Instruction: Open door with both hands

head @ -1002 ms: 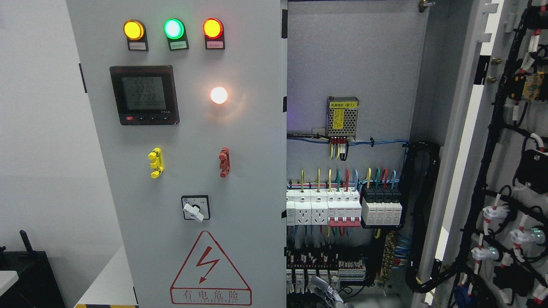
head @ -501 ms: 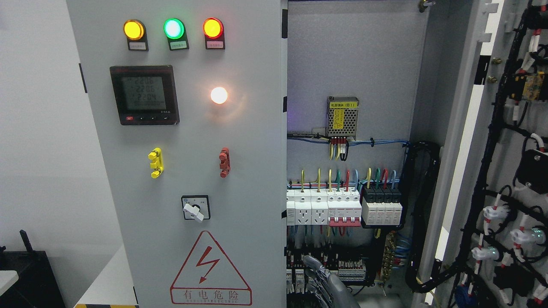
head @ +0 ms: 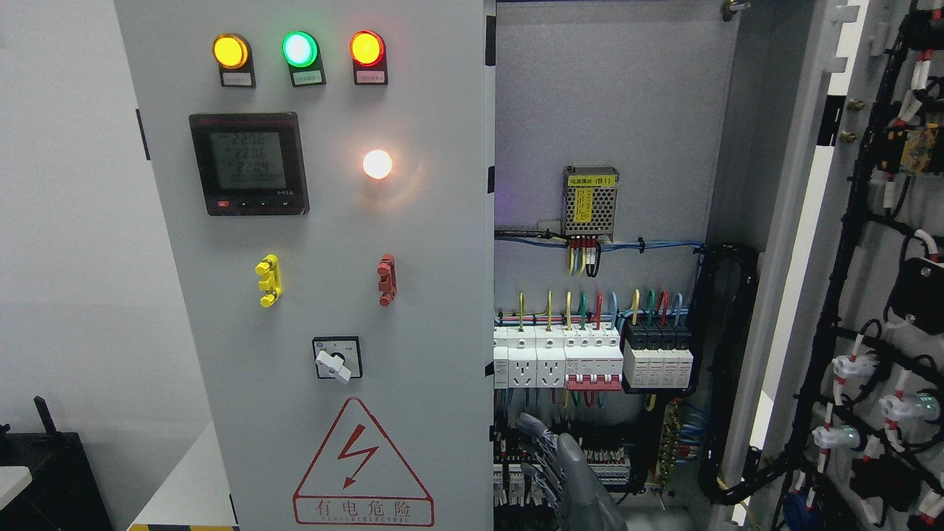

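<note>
The grey left door [head: 413, 236] of the electrical cabinet is closed; it carries lamps, a meter, a rotary switch and a warning triangle. The right door [head: 863, 310] is swung wide open at the picture's right, its inner side covered with black wiring. My right hand [head: 549, 461], grey with fingers [head: 532, 428] stretched upward and holding nothing, rises from the bottom edge in front of the lower terminals, just right of the left door's free edge [head: 491, 295]. I cannot tell whether it touches that edge. The left arm does not show.
Inside the cabinet sit a small power supply [head: 590, 200], a row of breakers and sockets [head: 590, 361] and a black cable bundle [head: 726, 369]. A black object [head: 44, 472] and a white surface [head: 184, 494] lie at the lower left.
My right hand has risen from the bottom edge, from a sliver to fingers reaching up beside the left door's edge. Doors have not moved.
</note>
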Controlling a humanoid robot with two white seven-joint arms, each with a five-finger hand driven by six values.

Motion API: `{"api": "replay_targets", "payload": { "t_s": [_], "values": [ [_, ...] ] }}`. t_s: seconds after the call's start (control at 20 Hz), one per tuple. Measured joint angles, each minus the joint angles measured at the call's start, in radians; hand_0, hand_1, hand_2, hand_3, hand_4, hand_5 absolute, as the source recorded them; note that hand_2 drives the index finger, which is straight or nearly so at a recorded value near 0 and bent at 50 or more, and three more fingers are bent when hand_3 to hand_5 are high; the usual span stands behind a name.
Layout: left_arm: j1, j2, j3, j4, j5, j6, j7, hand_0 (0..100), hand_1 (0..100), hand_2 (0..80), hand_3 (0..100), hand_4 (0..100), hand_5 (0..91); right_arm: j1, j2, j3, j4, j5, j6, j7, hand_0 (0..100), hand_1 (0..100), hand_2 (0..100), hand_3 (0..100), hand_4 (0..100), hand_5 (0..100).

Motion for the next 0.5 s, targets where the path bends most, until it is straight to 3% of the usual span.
{"api": "replay_targets", "payload": {
  "t_s": [0.5],
  "values": [
    [0.0, 0.0, 0.0, 0.0, 0.0, 0.0, 0.0, 0, 0, 0.0, 0, 3, 0.0, -0.04, -0.011, -0.005, 0.063, -0.033, 0.004, 0.003, 0, 0, 0, 0, 0, 0]
  ]
}}
